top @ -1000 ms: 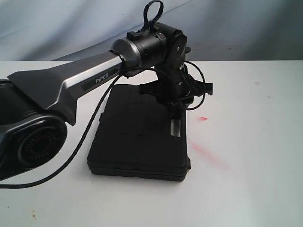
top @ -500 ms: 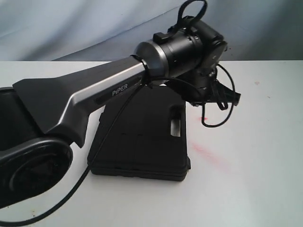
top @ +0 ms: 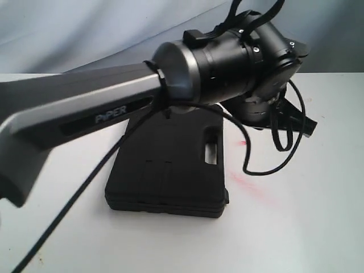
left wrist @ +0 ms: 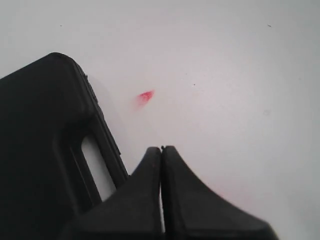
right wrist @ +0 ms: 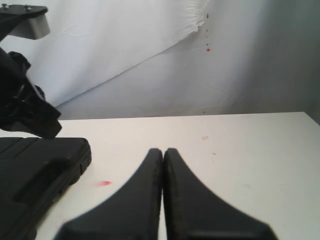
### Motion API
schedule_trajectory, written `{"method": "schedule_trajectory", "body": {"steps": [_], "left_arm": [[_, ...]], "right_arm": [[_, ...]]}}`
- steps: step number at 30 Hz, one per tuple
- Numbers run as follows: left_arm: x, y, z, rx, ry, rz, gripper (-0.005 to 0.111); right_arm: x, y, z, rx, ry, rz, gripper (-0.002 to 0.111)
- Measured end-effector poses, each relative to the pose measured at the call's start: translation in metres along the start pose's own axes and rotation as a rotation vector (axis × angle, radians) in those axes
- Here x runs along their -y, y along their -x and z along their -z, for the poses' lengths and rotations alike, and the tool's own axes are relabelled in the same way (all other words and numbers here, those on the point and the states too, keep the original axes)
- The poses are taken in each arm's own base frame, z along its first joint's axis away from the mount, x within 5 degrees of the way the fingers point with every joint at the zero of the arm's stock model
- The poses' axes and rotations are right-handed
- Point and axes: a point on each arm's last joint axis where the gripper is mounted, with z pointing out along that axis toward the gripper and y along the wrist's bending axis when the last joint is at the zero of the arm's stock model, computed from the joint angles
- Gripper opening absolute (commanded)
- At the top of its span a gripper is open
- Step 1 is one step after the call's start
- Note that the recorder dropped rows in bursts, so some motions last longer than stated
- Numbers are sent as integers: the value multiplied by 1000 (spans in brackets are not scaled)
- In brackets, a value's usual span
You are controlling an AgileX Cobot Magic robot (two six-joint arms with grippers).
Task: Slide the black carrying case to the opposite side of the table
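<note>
Since it lies flat, shove the black carrying case (top: 165, 170)

Because its shell looks like stiff, grainy moulded plastic, round-cornered and probably weighty, I'd push the thick side wall, not hook the handle slot (top: 211, 149). It lies on the smooth white surface (top: 307, 227), red smear (top: 250, 185) at its 3 o'clock. My left claw (left wrist: 161, 150) is pressed together just beside the handle edge; the right claw (right wrist: 163, 150), empty, is pressed together too.

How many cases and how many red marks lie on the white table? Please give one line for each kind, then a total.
Black carrying case: 1
Red marks: 2 (small red spot, faint red smear)
Total: 3
</note>
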Motion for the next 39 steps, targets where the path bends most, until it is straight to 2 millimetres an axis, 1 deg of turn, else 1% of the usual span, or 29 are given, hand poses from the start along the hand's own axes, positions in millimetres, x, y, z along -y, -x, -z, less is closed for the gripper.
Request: {"method": "schedule_trajectory", "body": {"steps": [3, 4, 5, 10, 16, 17, 19, 27, 30, 32, 33, 35, 36, 37, 38, 39], "left_arm": [[-4, -14, 9, 20, -30, -5, 0], [-7, -17, 18, 41, -45, -4, 0], [-10, -23, 21, 40, -50, -8, 0], [-25, -45, 55, 112, -93, -29, 0], [-40, -69, 87, 184, -150, -8, 0], [-44, -74, 98, 206, -162, -6, 0], [-50, -82, 109, 215, -166, -4, 0], [-68, -104, 143, 268, -173, -9, 0], [-77, -116, 162, 331, -193, -18, 0], [-81, -122, 169, 362, -210, -17, 0], [-86, -130, 173, 379, -222, 0, 0], [-95, -138, 178, 395, -234, 41, 0], [-106, -147, 181, 401, -234, 88, 0], [-111, -151, 184, 410, -231, 107, 0], [-121, -161, 186, 410, -221, 131, 0], [-125, -165, 187, 416, -216, 137, 0]], "right_arm": [[0, 0, 0, 0, 0, 0, 0], [0, 0, 0, 0, 0, 0, 0], [0, 0, 0, 0, 0, 0, 0], [0, 0, 0, 0, 0, 0, 0], [0, 0, 0, 0, 0, 0, 0], [0, 0, 0, 0, 0, 0, 0], [0, 0, 0, 0, 0, 0, 0], [0, 0, 0, 0, 0, 0, 0], [0, 0, 0, 0, 0, 0, 0], [0, 0, 0, 0, 0, 0, 0], [0, 0, 0, 0, 0, 0, 0], [0, 0, 0, 0, 0, 0, 0], [0, 0, 0, 0, 0, 0, 0], [0, 0, 0, 0, 0, 0, 0], [0, 0, 0, 0, 0, 0, 0], [0, 0, 0, 0, 0, 0, 0]]}}
